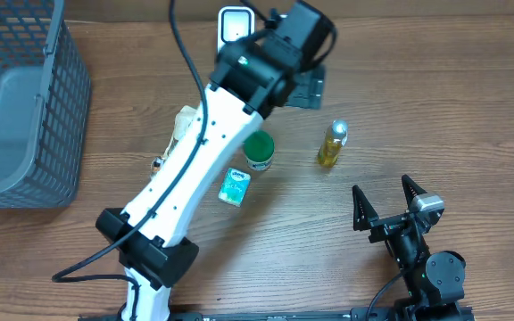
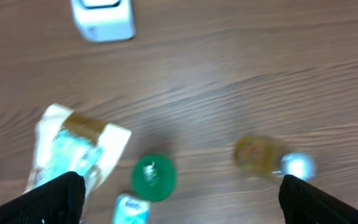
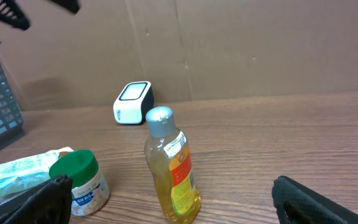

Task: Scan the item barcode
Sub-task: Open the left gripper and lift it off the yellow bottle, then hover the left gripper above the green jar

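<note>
While the overhead view shows the left claw (image 1: 303, 86) raised above the desk (image 1: 471, 80) near the scanner (image 1: 233, 25), no item is gripped, so the step in hand is judged to be item selection. In the left wrist view its jaws stand wide and empty over the green-capped jar (image 2: 154, 177), bottle (image 2: 263, 155) and packet (image 2: 73, 146); the next move calls for descent onto one item and closure. In the right wrist view the right claw (image 3: 171, 183) is likewise spread wide and empty, facing the upright bottle.
</note>
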Available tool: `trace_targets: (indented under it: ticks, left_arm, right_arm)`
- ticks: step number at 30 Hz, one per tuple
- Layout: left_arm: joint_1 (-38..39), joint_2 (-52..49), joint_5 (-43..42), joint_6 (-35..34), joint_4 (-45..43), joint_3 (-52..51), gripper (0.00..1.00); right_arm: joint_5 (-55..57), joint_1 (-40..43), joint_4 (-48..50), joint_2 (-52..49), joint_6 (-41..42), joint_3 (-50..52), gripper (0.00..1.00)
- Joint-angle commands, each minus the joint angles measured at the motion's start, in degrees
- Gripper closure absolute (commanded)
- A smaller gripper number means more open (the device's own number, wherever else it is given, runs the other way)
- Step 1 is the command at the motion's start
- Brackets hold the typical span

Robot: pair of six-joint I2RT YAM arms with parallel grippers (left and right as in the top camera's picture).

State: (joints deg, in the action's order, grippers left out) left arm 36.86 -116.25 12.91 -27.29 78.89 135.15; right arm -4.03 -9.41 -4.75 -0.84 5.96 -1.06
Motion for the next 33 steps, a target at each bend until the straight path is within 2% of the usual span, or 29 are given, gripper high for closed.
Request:
trace_targets:
  ticks: [1,8,22,33]
  left_arm:
    - [-2.2,1.2,0.6,1.7,1.9,0.9,0.01]
    - [-4.7,1.2,0.6,2.3,6.8,0.6,0.0]
    - [-4.7,1.1,0.6,6.6,8.9,-1.7,0.0]
    - [-5.1,1.1,0.5,6.7,11.8,-1.7,0.0]
  right_arm:
    - [0.5,0.2,0.2,0.7,-0.2,0.6,0.0]
    - [0.5,0.2,0.2,0.7,-0.2,0.6,0.0]
    - [0.5,0.2,0.2,0.7,-0.2,0.6,0.0]
    - [0.5,0.2,0.2,0.7,-0.2,0.6,0.0]
